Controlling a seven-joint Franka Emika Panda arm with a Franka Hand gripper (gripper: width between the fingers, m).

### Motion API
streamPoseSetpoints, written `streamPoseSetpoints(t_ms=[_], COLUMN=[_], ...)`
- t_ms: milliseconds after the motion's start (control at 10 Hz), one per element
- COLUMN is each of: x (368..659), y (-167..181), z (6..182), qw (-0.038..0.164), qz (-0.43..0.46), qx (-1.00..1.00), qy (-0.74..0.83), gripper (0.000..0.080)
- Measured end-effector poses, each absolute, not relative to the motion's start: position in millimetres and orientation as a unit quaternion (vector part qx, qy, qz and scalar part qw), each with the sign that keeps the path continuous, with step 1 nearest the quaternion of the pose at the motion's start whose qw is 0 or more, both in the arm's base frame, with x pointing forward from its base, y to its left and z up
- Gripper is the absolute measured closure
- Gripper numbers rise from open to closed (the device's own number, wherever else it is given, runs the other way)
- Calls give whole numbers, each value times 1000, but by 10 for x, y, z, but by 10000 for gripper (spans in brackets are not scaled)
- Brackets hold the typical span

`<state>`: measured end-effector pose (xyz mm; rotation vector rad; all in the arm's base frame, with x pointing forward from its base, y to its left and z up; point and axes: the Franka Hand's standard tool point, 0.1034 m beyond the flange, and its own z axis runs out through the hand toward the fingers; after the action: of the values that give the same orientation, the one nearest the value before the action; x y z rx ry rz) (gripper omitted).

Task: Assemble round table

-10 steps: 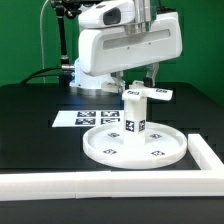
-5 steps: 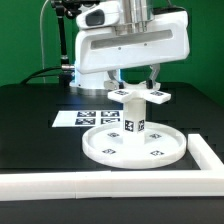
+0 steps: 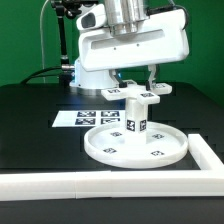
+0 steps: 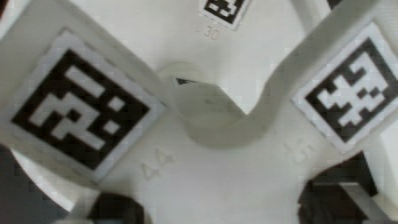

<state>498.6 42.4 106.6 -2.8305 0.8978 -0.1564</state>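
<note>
Border rail (image 3: 150,178): lies nearest, not touched.
Round disc (image 3: 105,146): flat on the table, the post (image 3: 133,116) already standing in its middle.
Cross piece (image 3: 137,92): on top of the post, turned more since a second ago; likely not tight yet.
Gripper (image 3: 137,88): clamped on the cross piece.
Marker board (image 3: 75,118): behind.

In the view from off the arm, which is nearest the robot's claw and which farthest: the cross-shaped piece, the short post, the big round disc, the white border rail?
1. Cross-shaped piece: right at the claw.
2. Short post: just below.
3. Round disc: on the table beneath the post.
4. Border rail: farthest, along the front edge.
</note>
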Motion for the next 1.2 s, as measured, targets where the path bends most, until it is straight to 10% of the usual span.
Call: streamPoseSetpoints(t_ms=[1200], x=[4988], y=[451], z=[1067], qw=[135], qz=[2], qx=[-671], qy=[729], gripper=[375])
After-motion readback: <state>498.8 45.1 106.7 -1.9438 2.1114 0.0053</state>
